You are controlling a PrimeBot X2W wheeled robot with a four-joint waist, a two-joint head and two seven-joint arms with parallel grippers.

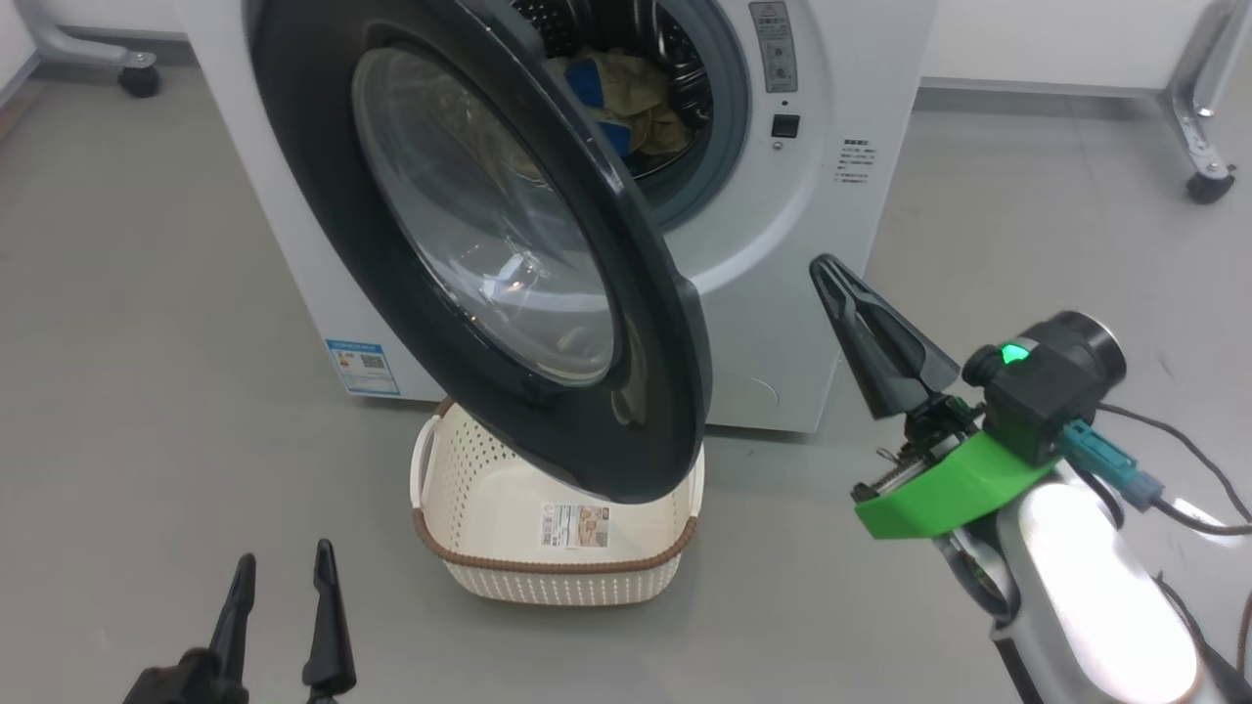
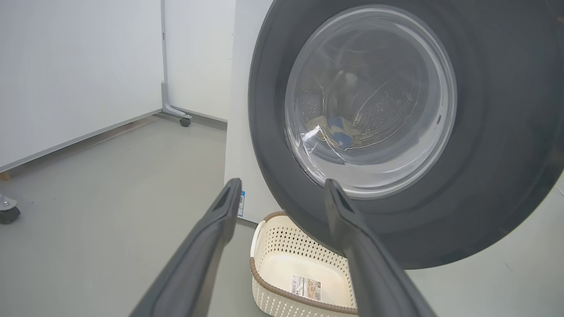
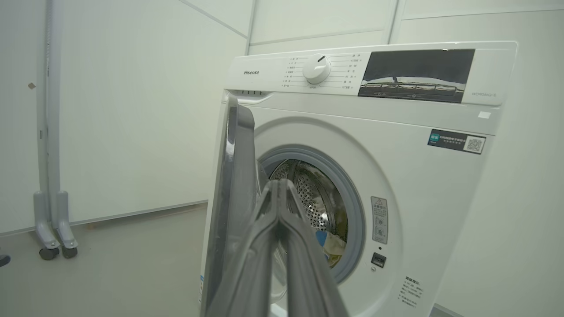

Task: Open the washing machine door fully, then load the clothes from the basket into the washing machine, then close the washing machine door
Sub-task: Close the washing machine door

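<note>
Head view, left gripper (image 1: 284,553) wide, right gripper (image 1: 829,270) closed

The left gripper (image 1: 284,557) and right gripper (image 1: 831,269) each have 2 long, dark, tapering fingers (image 1: 880,342). The right one's mount (image 1: 939,499) is bright green, with a black camera (image 1: 1047,391) showing a green light (image 1: 1015,354), a teal plug (image 1: 1110,467), black cables (image 1: 1174,445) and a glossy white forearm (image 1: 1095,587).
</note>
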